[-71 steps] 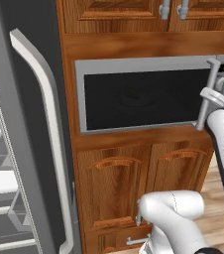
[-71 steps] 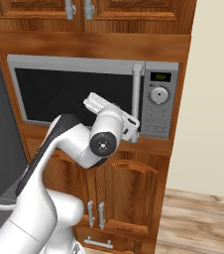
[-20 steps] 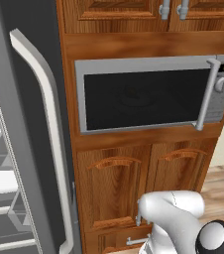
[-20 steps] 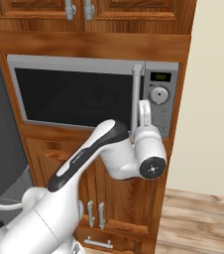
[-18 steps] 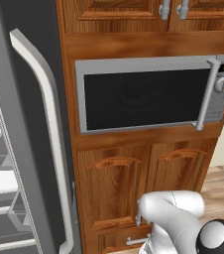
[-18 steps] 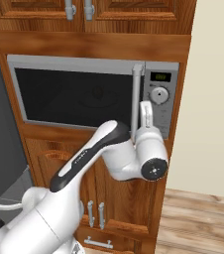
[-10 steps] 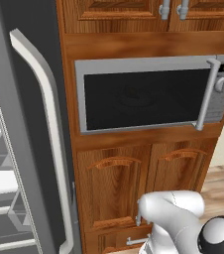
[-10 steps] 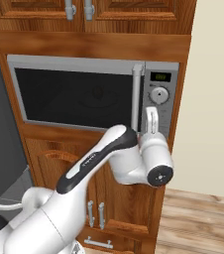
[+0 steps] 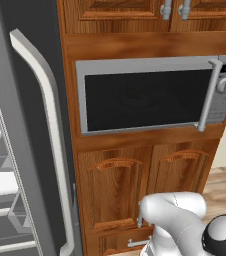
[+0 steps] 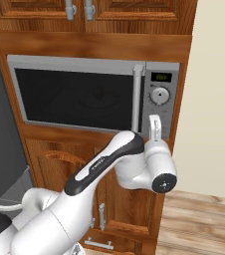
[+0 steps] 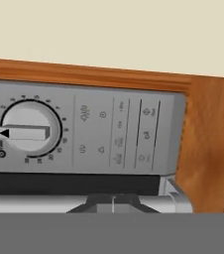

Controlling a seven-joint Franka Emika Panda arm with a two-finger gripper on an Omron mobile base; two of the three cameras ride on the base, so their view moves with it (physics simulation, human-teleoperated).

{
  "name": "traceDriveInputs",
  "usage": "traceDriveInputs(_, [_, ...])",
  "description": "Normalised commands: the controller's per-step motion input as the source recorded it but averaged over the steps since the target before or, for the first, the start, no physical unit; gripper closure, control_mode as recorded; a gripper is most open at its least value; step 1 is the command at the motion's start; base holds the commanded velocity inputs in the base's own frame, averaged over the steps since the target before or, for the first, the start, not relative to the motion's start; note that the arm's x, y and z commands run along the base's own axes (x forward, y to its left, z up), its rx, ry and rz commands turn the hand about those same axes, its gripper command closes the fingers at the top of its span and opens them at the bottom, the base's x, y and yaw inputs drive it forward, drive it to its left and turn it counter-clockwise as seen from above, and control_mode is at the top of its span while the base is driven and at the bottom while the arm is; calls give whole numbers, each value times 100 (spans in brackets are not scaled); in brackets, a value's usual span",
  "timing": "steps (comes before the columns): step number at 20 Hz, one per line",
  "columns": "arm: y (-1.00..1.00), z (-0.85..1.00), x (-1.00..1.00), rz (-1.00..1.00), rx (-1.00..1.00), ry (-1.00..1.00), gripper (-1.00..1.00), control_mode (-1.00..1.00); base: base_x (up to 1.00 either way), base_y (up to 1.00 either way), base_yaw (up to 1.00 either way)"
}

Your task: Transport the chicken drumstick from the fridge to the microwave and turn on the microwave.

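My robot's hand [image 10: 155,121] at the control panel of the wide silver-grey microwave [image 10: 84,94] with its dark glass door shut.

From the right base camera I see the hand, fingers pressed together and holding nothing, pointing up at centre right of the frame, just below the round grey knob [image 10: 159,96] and beside the vertical bar handle [image 10: 136,97]. In the hand camera that knob sits at left. In the left base camera, the tall grey fridge door [image 9: 27,125] with its curved pale handle [image 9: 47,125] fills the left. The chicken drumstick I cannot see.
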Motion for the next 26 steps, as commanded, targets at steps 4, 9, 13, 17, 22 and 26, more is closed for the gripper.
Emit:
traceDriveInputs(4, [-4, -12, 8, 0, 0, 0, 100, -100, 0, 0, 0])
traceDriveInputs(9, [-16, -6, 15, 0, 2, 0, 100, -100, 0, 0, 0])
traceDriveInputs(13, [-21, -8, 21, 0, 1, 0, 100, -100, 0, 0, 0])
traceDriveInputs(17, [-12, -14, 15, 0, 0, 0, 100, -100, 0, 0, 0])
traceDriveInputs(22, [-11, -15, 10, 0, 0, 0, 100, -100, 0, 0, 0])
traceDriveInputs(26, [-1, -4, 1, 0, 0, 0, 100, -100, 0, 0, 0])
